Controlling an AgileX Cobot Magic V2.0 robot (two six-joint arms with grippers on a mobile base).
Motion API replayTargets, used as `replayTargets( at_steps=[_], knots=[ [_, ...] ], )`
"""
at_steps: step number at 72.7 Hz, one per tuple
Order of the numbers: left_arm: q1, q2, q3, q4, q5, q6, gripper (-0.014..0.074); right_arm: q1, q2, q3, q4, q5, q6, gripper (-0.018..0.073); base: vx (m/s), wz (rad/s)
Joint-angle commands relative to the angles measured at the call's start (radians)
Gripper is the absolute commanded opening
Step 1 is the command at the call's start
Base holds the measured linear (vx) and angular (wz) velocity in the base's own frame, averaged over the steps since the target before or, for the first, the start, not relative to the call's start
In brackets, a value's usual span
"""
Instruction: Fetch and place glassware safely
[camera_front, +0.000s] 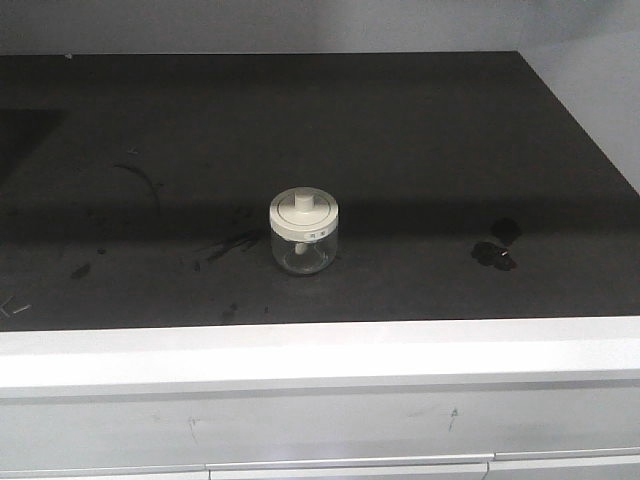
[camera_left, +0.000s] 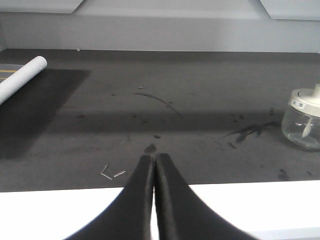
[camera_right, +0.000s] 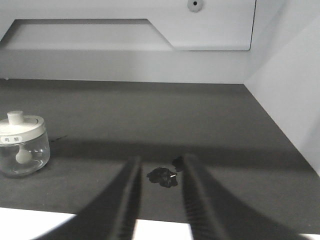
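Exterior front-facing view: lidded glass jar (camera_front: 304, 232) stands upright on dark counter (camera_front: 420, 150), untouched; left gripper (camera_left: 153, 158) closed tight, empty; right gripper (camera_right: 161, 160) parted, empty

Dim, flat light falls on the dark counter (camera_front: 400, 130); a darker shadow band crosses its middle, the white front ledge (camera_front: 300, 350) glares overexposed, and my right gripper (camera_right: 161, 160) blurs softly close to the lens.

A fitted kitchen-style unit is suggested: a dark, scuffed surface (camera_front: 420, 130) edged in white, drawer fronts (camera_front: 345, 470) seen beneath it, pale cabinet panels (camera_right: 215, 25) set behind, and a lidded glass jar (camera_front: 303, 232) stood on it.
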Motion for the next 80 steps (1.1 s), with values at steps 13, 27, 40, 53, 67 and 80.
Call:
replayTargets(
  at_steps=[13, 27, 40, 53, 67, 80],
  knots=[
    [-0.009, 0.009, -0.026, -0.008, -0.071, -0.001, -0.0007, -0.003, 0.061, -0.054, 0.045, -0.089, 0.013, 0.0489, 0.0, 0.0],
    [-0.009, 0.009, -0.026, -0.008, -0.069, -0.001, -0.0007, -0.001, 0.065, -0.054, 0.053, -0.103, -0.005, 0.0488, 0.0, 0.0],
    [-0.009, 0.009, -0.026, -0.008, -0.069, -0.001, -0.0007, 0.106, 0.195, -0.136, -0.015, -0.118, -0.009, 0.0488, 0.0, 0.0],
    [-0.008, 0.009, -0.026, -0.008, -0.069, -0.001, -0.0007, 0.21, 0.424, -0.261, -0.088, -0.241, -0.009, 0.0488, 0.0, 0.0],
    [-0.008, 0.009, -0.026, -0.008, -0.069, -0.001, -0.0007, 0.265, 0.705, -0.374, -0.087, -0.434, 0.001, 0.0488, 0.0, 0.0],
    [-0.008, 0.009, -0.026, -0.008, -0.069, -0.001, -0.0007, 0.267, 0.949, -0.488, -0.089, -0.608, 0.04, 0.0488, 0.0, 0.0]
  ],
)
